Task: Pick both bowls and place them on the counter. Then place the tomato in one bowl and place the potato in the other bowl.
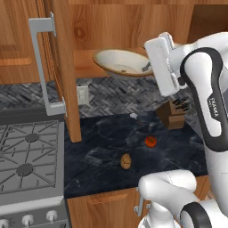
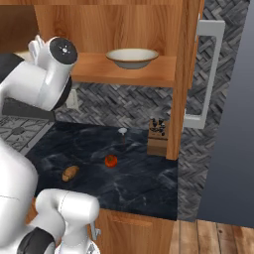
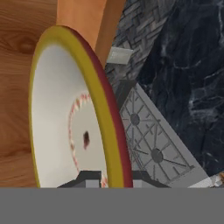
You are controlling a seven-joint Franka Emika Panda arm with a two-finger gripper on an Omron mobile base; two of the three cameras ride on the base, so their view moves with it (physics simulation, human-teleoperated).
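The end effector (image 3: 109,177) is clamped on the rim of one bowl (image 3: 74,118), its two tips straddling the yellow-brown edge at the bottom centre of the hand view, one inside the cream hollow and one outside. In the left base view this bowl (image 1: 122,62) sits tilted in the upper middle of the frame, just left of the white hand and in front of the wooden shelf (image 1: 84,62), and looks lifted clear of it. The second bowl (image 2: 132,57) rests flat on the shelf in the upper centre of the right base view. The desk (image 1: 102,151) lies straight below the held bowl, so the coming move is probably a descent and a levelling of the bowl, since its open face is turned sideways to the hand. The tomato (image 1: 150,141) and potato (image 1: 126,161) lie on the desk in the lower middle of the left base view, near each other but apart, so the landing spot should keep to the bare marble beside them.
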